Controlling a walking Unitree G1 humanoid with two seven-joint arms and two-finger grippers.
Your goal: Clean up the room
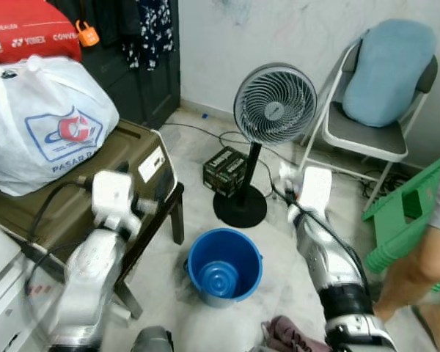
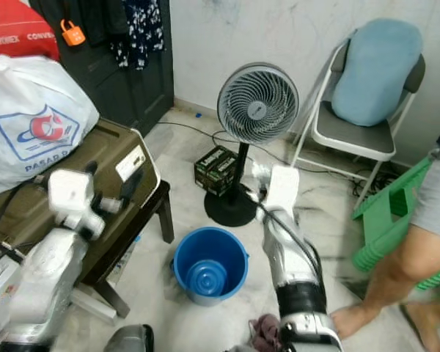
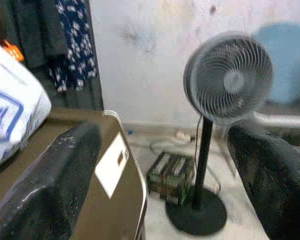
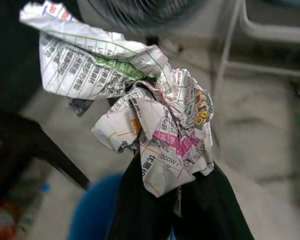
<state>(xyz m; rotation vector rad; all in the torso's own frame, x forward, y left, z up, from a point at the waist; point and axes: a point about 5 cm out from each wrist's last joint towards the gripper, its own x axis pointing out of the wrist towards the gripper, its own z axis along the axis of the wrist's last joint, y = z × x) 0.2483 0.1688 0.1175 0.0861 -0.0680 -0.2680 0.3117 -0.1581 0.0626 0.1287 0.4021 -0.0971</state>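
My right gripper (image 4: 162, 165) is shut on a crumpled newspaper wad (image 4: 155, 115) printed in green, pink and orange. In the head views that gripper (image 1: 286, 177) is held up in front of the fan's pole, to the right of and above the blue bucket (image 1: 224, 265) on the floor. The bucket stands upright and its moulded bottom shows. My left gripper (image 3: 160, 170) is open, with nothing between its fingers (image 3: 55, 175). It hovers by the edge of the olive case (image 1: 143, 147).
A standing fan (image 1: 274, 104) and a dark box (image 1: 225, 170) are behind the bucket. A folding chair (image 1: 367, 136) with a blue cushion stands far right, beside a green stool (image 1: 407, 209) and a person's leg (image 1: 418, 271). A white bag (image 1: 44, 125) lies on the case. Cloth (image 1: 290, 336) lies near my feet.
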